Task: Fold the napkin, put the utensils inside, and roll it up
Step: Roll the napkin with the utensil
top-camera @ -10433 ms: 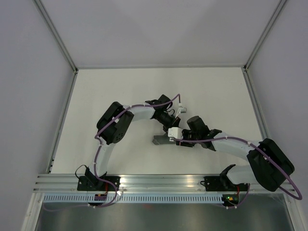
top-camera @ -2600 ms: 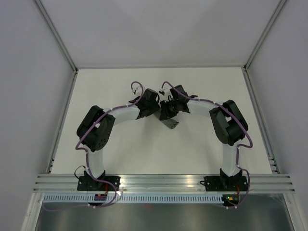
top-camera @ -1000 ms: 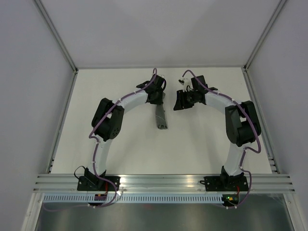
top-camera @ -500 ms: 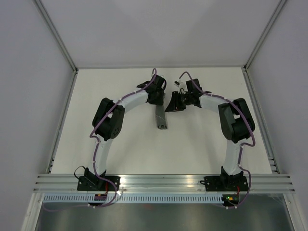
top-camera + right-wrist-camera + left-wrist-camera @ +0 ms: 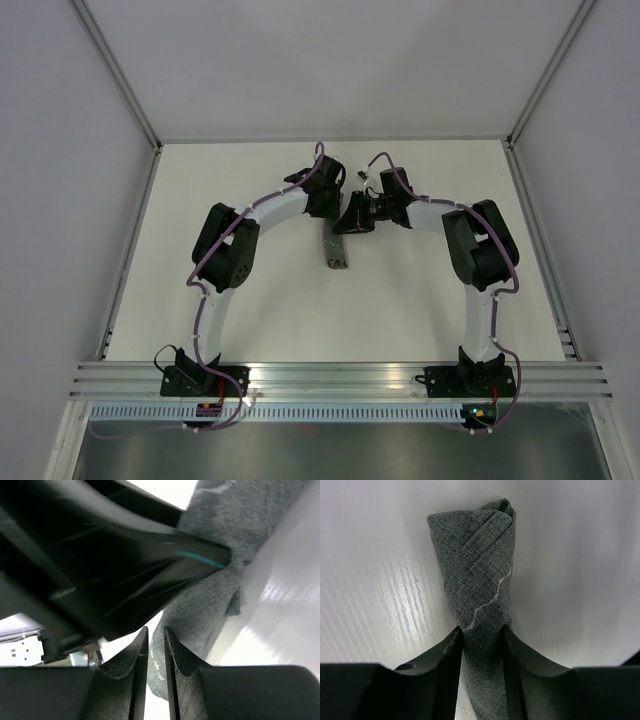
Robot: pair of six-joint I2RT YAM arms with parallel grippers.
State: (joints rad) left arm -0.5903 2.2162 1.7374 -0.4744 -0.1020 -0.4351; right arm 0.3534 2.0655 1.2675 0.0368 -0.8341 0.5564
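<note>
The napkin [image 5: 335, 250] is a dark grey rolled bundle lying lengthwise on the white table; in the left wrist view [image 5: 475, 555] its lighter stitched line shows. My left gripper [image 5: 328, 212] is shut on the bundle's far end, with cloth squeezed between both fingers in its own view [image 5: 482, 630]. My right gripper [image 5: 346, 222] is close beside it at the same end. Its fingers stand almost together with a thin gap [image 5: 156, 632], right against the cloth [image 5: 220, 520], with nothing seen held. The utensils are hidden.
The left gripper's black body [image 5: 100, 545] fills the upper left of the right wrist view, very close to my right fingers. White walls with metal frame rails [image 5: 130, 110] enclose the table. The aluminium base rail [image 5: 330, 380] runs along the near edge.
My right gripper has moved left and is again right beside the left gripper at the napkin's far end. The left gripper has turned and moved toward the far edge, and the napkin now lies lengthwise instead of crosswise.
</note>
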